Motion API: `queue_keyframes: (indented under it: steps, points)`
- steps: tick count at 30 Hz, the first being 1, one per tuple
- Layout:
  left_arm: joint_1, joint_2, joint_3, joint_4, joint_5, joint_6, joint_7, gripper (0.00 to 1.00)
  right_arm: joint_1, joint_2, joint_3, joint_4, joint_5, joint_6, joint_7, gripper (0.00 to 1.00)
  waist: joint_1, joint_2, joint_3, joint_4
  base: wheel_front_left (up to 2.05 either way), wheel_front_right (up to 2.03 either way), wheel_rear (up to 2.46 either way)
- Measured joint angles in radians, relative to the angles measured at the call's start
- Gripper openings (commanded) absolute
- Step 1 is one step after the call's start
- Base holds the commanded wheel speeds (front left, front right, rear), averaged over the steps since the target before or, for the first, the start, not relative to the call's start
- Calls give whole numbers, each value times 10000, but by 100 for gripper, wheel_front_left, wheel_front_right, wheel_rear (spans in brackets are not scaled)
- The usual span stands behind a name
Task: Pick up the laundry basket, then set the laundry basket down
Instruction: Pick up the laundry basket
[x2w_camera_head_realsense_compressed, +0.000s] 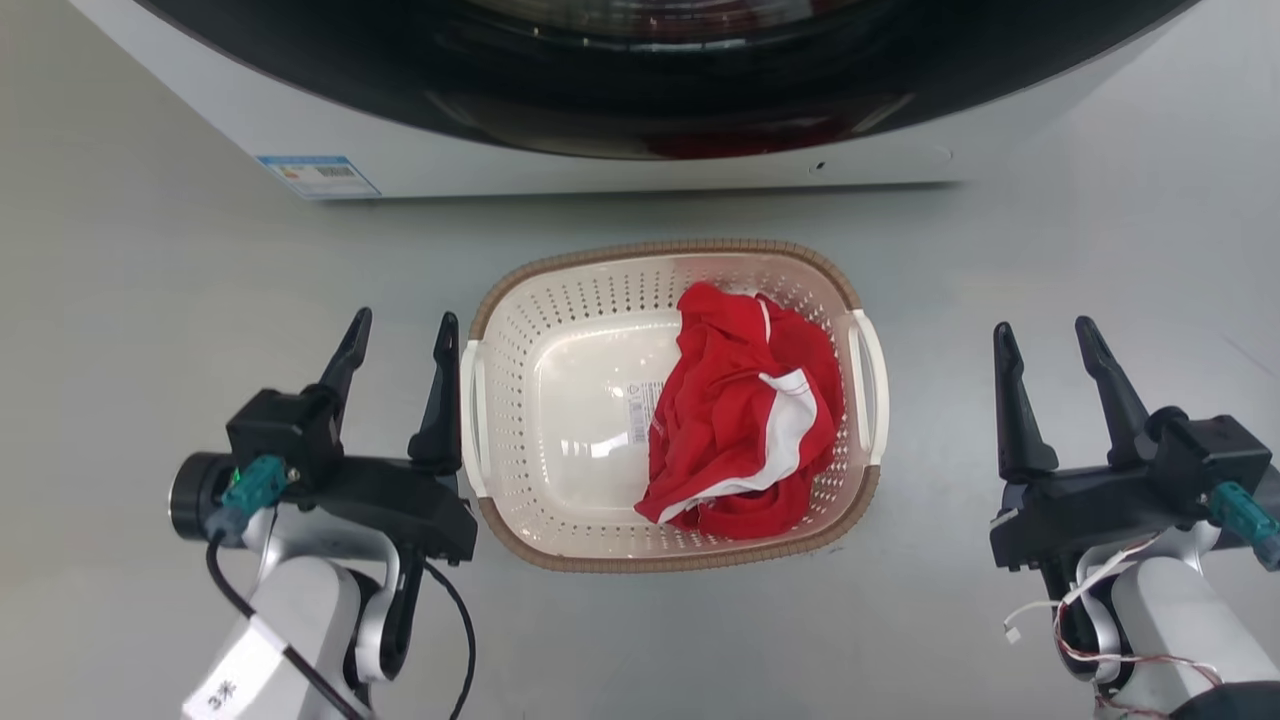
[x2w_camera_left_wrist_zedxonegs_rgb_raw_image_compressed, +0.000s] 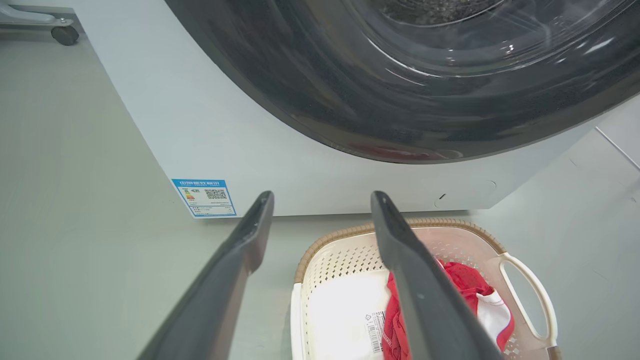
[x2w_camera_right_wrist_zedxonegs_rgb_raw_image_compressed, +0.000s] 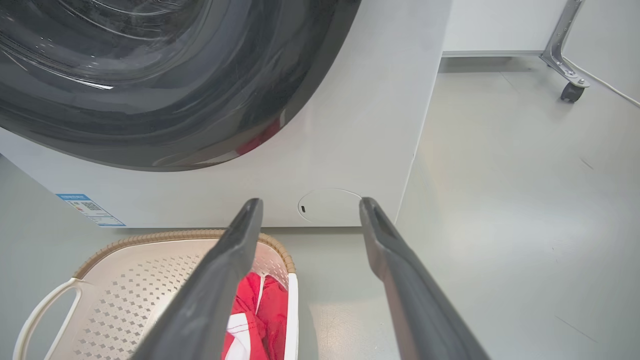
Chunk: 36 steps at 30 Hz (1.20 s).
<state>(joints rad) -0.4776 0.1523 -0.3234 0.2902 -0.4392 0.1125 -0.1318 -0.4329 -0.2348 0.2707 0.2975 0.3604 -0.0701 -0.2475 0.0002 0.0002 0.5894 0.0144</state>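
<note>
Laundry basket (x2w_camera_head_realsense_compressed: 520, 330) sits on the grey floor (x2w_camera_head_realsense_compressed: 150, 300) just in front of the washing machine (x2w_camera_head_realsense_compressed: 600, 175), centred between the two arms. It is upright, with its open top facing the head camera

Inside it: one crumpled red garment (x2w_camera_head_realsense_compressed: 745, 420) with white trim, bunched in the basket's right half and riding up the right wall. The left half of the bottom is bare and shows a barcode sticker (x2w_camera_head_realsense_compressed: 643, 410), partly covered by the cloth

Basket is cream perforated plastic, rounded-rectangular, with rows of small holes in the walls and a smooth glossy bottom. Brown woven-look rim (x2w_camera_head_realsense_compressed: 660, 247) runs round the top. White loop handle on each short side: left handle (x2w_camera_head_realsense_compressed: 472, 420), right handle (x2w_camera_head_realsense_compressed: 870, 390)

Left gripper (x2w_camera_head_realsense_compressed: 404, 318): fingers spread apart, holding nothing. Its inner finger is just beside the left handle; contact cannot be told. Right gripper (x2w_camera_head_realsense_compressed: 1042, 326): fingers also spread and empty, well apart from the right handle, over bare floor. Fingers are long, dark, matte and tapered

Washing machine has a white smooth front panel and a big round dark glossy door (x2w_camera_head_realsense_compressed: 650, 90) with a red reflection at its lower edge. There is a blue energy label (x2w_camera_head_realsense_compressed: 318, 176) at the lower left corner and a round service flap (x2w_camera_right_wrist_zedxonegs_rgb_raw_image_compressed: 327, 207) at the lower right. A caster wheel (x2w_camera_right_wrist_zedxonegs_rgb_raw_image_compressed: 570, 92) on a metal leg is in the background of the right wrist view
</note>
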Motion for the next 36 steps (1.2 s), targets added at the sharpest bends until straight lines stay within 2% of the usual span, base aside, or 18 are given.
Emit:
queue_keyframes:
  steps: [8,14,20,28,36]
  points:
    - [-951,-35,113,947,-121,-259,265,100,-914,77,-8,583,19,190,6,100,-1,-1,721,44,0,0,0]
    - [-1747,-134,128,1960,-447,-608,604,100,-1547,132,36,1360,98,366,171,100,0,-1,1115,88,0,0,0]
    - [-2495,-213,176,3110,-631,-882,1043,100,-2384,378,328,2286,102,702,443,100,-1,-1,1437,87,0,0,0]
    - [-3391,-263,228,4408,-978,-1302,1492,100,-3302,930,637,3568,171,986,782,100,-1,-1,1806,-80,0,0,0]
    - [-3884,-301,153,5524,-1072,-1661,2008,100,-3984,1074,775,4585,182,1237,968,100,-1,-2,2264,-257,0,0,0]
